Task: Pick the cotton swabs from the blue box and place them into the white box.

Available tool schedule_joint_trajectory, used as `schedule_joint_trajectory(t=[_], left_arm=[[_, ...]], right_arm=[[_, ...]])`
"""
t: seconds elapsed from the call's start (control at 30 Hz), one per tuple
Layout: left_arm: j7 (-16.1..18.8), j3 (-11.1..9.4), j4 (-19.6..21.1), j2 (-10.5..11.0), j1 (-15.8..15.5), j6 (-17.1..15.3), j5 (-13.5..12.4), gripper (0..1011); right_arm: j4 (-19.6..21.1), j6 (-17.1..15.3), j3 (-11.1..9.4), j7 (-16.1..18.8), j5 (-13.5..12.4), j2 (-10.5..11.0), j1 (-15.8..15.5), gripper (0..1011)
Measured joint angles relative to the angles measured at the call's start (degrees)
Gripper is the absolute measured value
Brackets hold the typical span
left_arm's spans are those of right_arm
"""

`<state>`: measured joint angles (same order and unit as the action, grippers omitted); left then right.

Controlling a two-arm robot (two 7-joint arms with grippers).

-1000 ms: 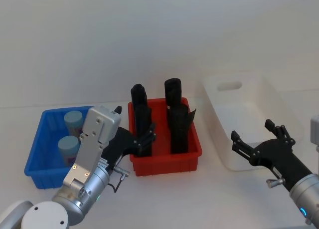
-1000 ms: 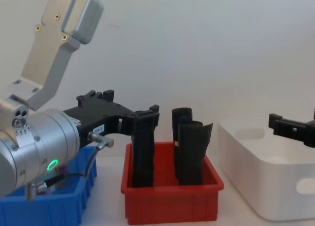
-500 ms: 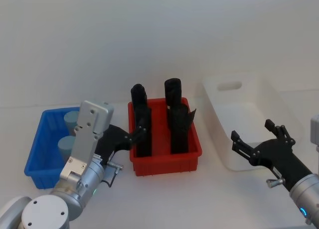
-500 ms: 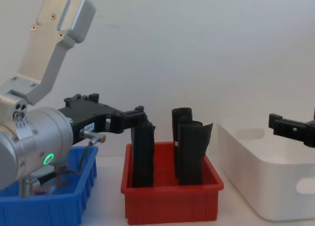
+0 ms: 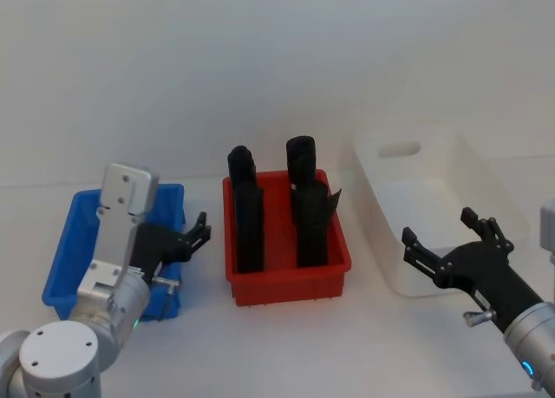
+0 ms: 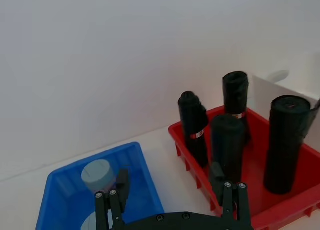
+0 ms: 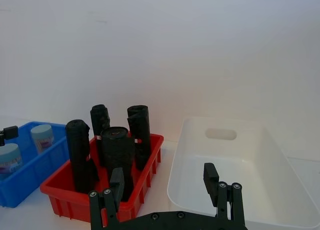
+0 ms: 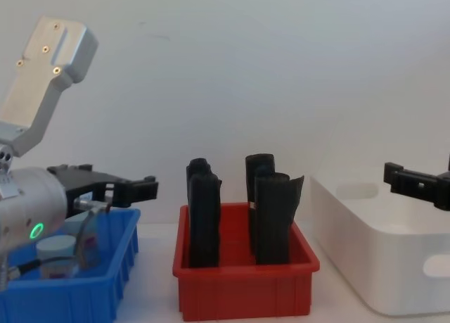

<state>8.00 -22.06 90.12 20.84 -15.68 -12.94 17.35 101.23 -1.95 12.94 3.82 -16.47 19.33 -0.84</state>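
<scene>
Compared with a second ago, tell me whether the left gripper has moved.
Yes. In the head view the left gripper has shifted to the robot's left, off the red bin's front corner and over to the blue box's right-hand wall.

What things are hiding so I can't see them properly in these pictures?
- Right wrist view: the labels on the cotton swabs are too small to read.
- Head view: the left arm covers the swabs inside the blue box.
- Left wrist view: the open left pincer cuts off a second tub.
- Chest view: the white box's wall hides its floor; the picture's edge cuts off the right pincer.
</scene>
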Motion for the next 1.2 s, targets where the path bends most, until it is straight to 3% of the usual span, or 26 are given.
schedule_joint_trajectory(t=[0.53,1.2], left_arm=[[0.11,3.47,-7.16,0.13,-3.39,-4.7,3.42,1004],[-4.93,5.66,-15.48,-0.2,-6.78,-5.39,4.63,1004]], right_arm=[[0.0,0.0,0.0,0.0,0.0,0.0,0.0,1002],[0.0,0.0,0.0,0.0,0.0,0.0,0.0,1002]])
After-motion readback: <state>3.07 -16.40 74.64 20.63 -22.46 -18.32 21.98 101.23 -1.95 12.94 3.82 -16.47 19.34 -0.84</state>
